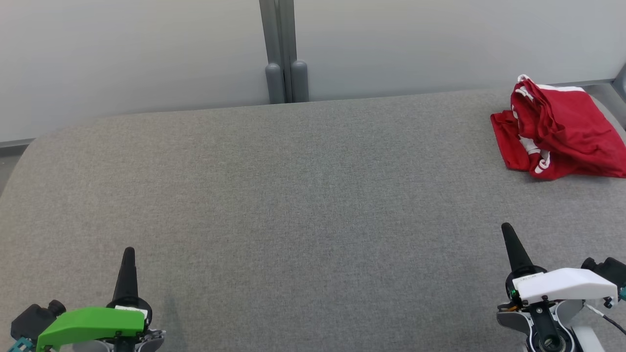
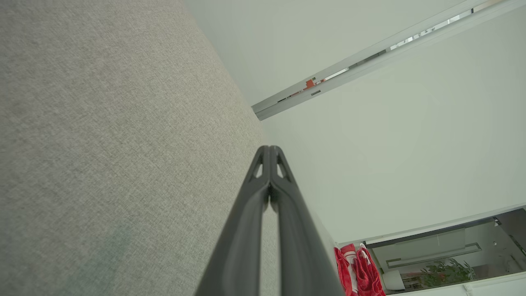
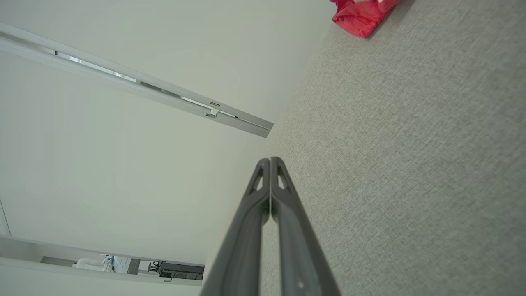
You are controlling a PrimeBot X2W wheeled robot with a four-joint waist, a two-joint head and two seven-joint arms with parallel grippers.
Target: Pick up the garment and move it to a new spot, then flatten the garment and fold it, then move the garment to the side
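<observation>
- The green-shelled left hand (image 1: 128, 252) and the white-shelled right hand (image 1: 506, 229), each with two long dark fingers, were at the near edge of the grey woven-fabric surface (image 1: 293, 195). Both had their fingers pressed together and held nothing.
- The crumpled red cloth garment (image 1: 557, 129) with white trim lay bunched at the far right of the surface, well apart from both hands and nearer the right one.
- It looked soft, light and limp, and would likely sag when lifted. A pinch on a raised fold or the white-edged hem seemed the best hold.
- Behind the surface stood a pale wall (image 1: 146, 58) and a grey upright post (image 1: 283, 49).
</observation>
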